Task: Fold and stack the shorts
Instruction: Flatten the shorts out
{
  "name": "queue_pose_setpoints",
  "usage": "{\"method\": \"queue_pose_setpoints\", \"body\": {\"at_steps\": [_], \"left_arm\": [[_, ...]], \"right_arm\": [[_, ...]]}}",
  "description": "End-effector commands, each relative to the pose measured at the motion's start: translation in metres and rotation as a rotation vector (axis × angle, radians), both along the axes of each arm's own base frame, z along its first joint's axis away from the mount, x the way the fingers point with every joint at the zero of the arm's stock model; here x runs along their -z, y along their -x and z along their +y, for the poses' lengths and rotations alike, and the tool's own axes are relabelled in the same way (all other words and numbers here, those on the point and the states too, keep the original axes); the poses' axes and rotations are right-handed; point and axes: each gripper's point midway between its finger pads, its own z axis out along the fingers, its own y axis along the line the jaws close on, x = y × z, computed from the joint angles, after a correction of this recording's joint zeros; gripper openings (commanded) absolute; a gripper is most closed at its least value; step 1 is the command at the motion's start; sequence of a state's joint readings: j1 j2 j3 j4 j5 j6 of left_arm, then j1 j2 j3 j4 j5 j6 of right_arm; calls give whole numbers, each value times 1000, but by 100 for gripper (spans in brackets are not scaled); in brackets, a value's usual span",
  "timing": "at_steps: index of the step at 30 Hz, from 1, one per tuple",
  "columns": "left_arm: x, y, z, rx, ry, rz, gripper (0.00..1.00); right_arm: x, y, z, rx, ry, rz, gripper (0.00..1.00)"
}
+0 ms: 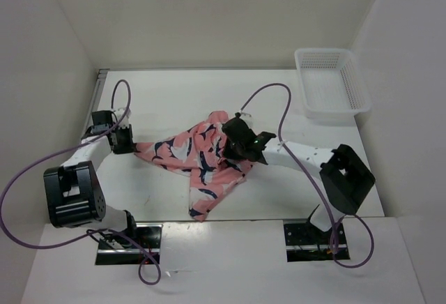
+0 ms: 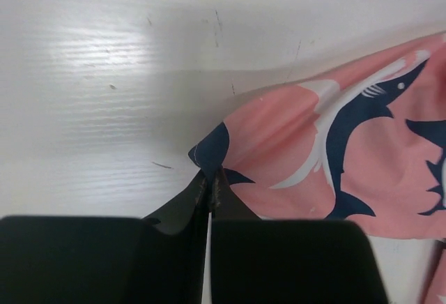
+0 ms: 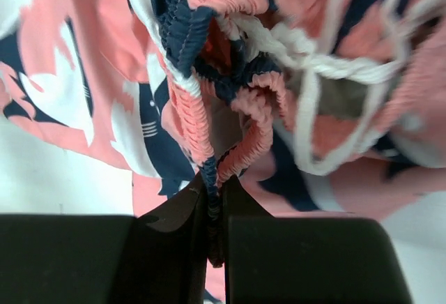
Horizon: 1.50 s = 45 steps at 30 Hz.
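Here, shorts point(image 1: 202, 157) pinched by left tool point(image 2: 209, 183), right tool point(image 3: 216, 194), basket point(image 1: 327, 81) well apart

A white plastic mesh basket point(image 1: 331, 84) stands upright on the white counter point(image 1: 174, 98), well beyond the right claw point(image 1: 235, 142) and off to its right, by the far corner. Fine dark scratches point(image 2: 217, 26) mark the counter ahead of the left claw point(image 2: 209, 184)

The shorts point(image 2: 362, 157) run off the left wrist view's right edge.
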State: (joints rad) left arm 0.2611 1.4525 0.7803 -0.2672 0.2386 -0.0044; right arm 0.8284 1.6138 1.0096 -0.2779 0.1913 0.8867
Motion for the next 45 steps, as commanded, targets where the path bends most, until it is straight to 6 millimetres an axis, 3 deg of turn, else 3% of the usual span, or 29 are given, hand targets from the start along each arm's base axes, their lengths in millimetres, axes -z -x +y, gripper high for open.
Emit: {"method": "queue_pose_setpoints", "body": {"at_steps": [1,2,3,5,6,7,8,9,10,12,13,15,16,17,18,20,21,25,28,30,35,39,40,43,44,45], "left_arm": [[-68,-21,16,-26,-63,-151,0],[-96,-32,19,-27,-80,-216,0],[-119,-33,19,-28,-93,-262,0],[-156,-38,22,-24,-90,-348,0],[-192,-44,20,-10,-103,-436,0],[-208,-43,26,-19,-104,-470,0],[-224,-45,23,2,-91,-512,0],[-240,-45,24,6,-95,-550,0],[-268,-45,24,16,-108,-615,0],[-294,-41,23,46,-95,-679,0],[-315,-42,23,63,-103,-730,0],[-341,-38,13,121,-93,-802,0],[-358,-35,8,143,-103,-846,0],[-381,-27,0,180,-112,-902,0],[-395,-26,-3,200,-122,-939,0],[-425,-11,-9,220,-151,-1003,0],[-453,-2,-16,248,-175,-1064,0],[-497,29,-35,295,-217,-1159,0],[-503,40,-49,362,-234,-1230,0],[-493,39,-50,372,-227,-1226,0],[-492,44,-53,381,-222,-1224,0],[-490,42,-55,400,-218,-1229,0],[-483,36,-52,396,-206,-1210,0],[-466,29,-49,387,-182,-1173,0],[-450,22,-46,379,-159,-1138,0],[-437,15,-43,373,-140,-1108,0]], "right_arm": [[-77,-32,-27,72,-57,-171,0],[-100,-41,-30,80,-90,-214,0],[-116,-52,-46,93,-91,-243,0],[-168,-60,-58,91,-146,-324,0],[-184,-69,-73,98,-134,-361,0],[-199,-73,-80,106,-133,-389,0],[-230,-74,-86,105,-151,-433,0],[-243,-79,-97,122,-142,-457,0],[-265,-77,-106,125,-142,-503,0],[-307,-76,-119,129,-175,-575,0],[-330,-76,-136,154,-180,-619,0],[-346,-74,-145,147,-189,-637,0],[-370,-68,-151,149,-203,-685,0],[-375,-64,-153,149,-203,-684,0],[-395,-54,-155,134,-220,-725,0],[-415,-37,-159,118,-232,-764,0],[-420,-26,-159,99,-244,-767,0],[-459,22,-167,15,-266,-852,0],[-471,54,-173,-34,-262,-866,0],[-473,70,-177,-42,-268,-872,0],[-451,83,-178,-49,-284,-816,0],[-411,78,-168,-76,-286,-716,4],[-384,64,-162,-68,-276,-651,7],[-353,45,-152,-54,-301,-596,7],[-319,34,-147,-44,-289,-527,9],[-302,23,-143,-26,-301,-486,9]]}}
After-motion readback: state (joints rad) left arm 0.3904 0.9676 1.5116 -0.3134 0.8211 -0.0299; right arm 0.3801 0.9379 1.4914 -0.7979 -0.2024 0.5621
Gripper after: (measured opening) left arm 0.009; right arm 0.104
